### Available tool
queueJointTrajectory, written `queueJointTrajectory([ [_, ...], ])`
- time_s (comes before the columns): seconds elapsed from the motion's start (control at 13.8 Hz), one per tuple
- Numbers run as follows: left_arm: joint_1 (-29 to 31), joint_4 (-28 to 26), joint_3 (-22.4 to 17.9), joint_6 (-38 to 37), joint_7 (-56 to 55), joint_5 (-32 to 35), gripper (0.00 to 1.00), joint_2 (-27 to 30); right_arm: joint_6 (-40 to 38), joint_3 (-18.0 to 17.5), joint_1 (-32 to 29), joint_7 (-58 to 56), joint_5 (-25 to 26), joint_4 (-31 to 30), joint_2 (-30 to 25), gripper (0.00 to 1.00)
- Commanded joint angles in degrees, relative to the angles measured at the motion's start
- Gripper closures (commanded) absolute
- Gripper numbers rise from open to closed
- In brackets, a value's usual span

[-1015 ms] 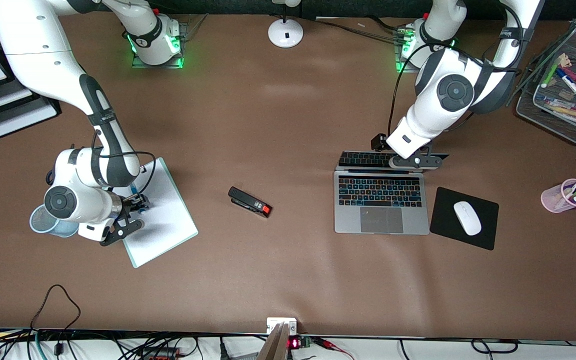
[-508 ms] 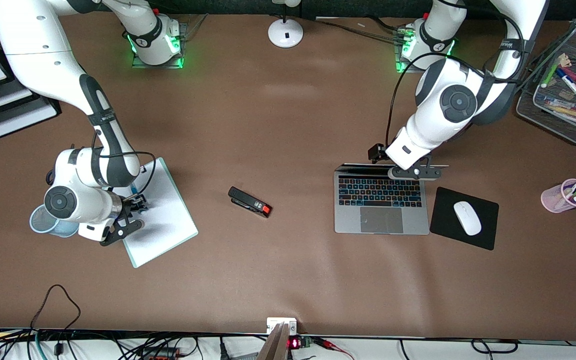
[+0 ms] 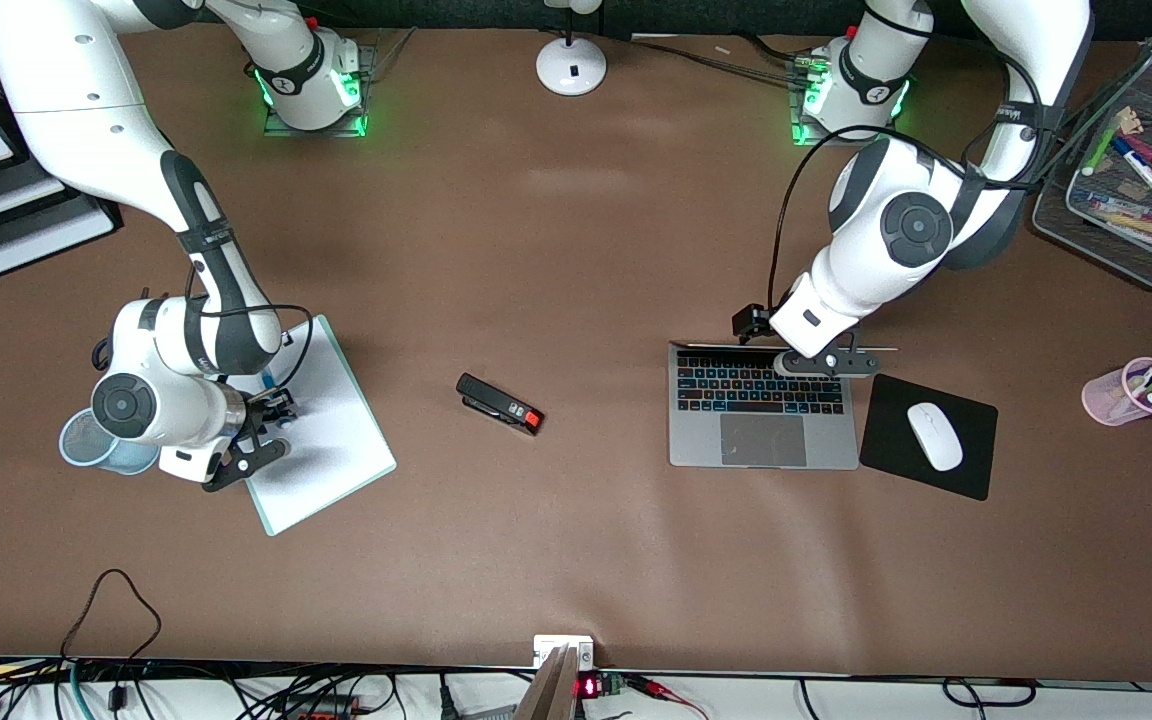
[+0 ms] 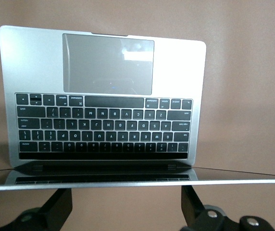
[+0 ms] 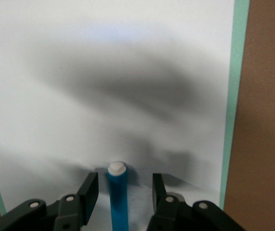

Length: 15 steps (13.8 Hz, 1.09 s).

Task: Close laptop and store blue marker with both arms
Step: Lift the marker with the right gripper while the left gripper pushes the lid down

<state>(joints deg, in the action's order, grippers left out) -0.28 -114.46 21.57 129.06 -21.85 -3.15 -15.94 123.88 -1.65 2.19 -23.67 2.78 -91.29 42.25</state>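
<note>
Laptop (image 3: 761, 440): sits in the lower middle of the front view, toward the left arm's end of the table, just beside a black mousepad (image 3: 886, 440). Is not shut yet. Shows its lid standing about straight up, seen as a thin line above the keys.

Left gripper (image 3: 826, 362): hangs at the top edge of that lid. In the left wrist view, has both fingers (image 4: 58, 209) spread wide, with the lid edge running across in front of them. Holds nothing. Looks like a push, not a grab.

Blue marker (image 5: 117, 202): lies on a white pad with a green edge (image 3: 336, 440), in the lower part of the front view toward the right arm's end of the table. White cap points away from the wrist.

Right gripper (image 5: 123, 185): is low over the pad, one finger on each side of the marker. Has small gaps on both sides, so no squeeze yet.

Step in hand, as a guess: tipping the lid down, and getting hold of the marker.

Next, likely: press the lid down slowly onto the keys. Pinch the fingers on the marker, lift straight up, then carry it to the pale blue cup (image 3: 81, 440) close by, probably its home.
</note>
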Motion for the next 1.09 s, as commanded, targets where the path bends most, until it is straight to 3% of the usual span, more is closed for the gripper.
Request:
queueJointTrajectory([
  [0.0,0.0,2.3,0.0,0.7,-0.4,1.5,0.0,-2.0,0.2,-0.3,-0.3,0.2,0.4,0.9,0.6,0.6],
  [0.07,0.1,2.4,0.0,1.4,-0.4,1.6,0.0,-2.4,0.2,-0.3,-0.3,0.1,0.4,0.9,0.6,0.67],
  [0.51,0.0,2.7,0.0,6.9,-0.4,1.6,0.0,-5.1,0.2,-0.3,-0.3,0.1,0.4,0.9,0.6,0.82],
  [0.87,0.0,2.8,0.0,11.1,-0.3,1.6,0.0,-7.0,-0.2,-0.2,-0.3,-0.7,0.4,1.4,-0.1,0.87],
  [1.02,0.0,2.8,-0.1,13.4,-0.3,1.7,0.0,-8.3,-0.7,-0.1,-0.4,-0.9,1.0,4.4,-0.2,0.86],
])
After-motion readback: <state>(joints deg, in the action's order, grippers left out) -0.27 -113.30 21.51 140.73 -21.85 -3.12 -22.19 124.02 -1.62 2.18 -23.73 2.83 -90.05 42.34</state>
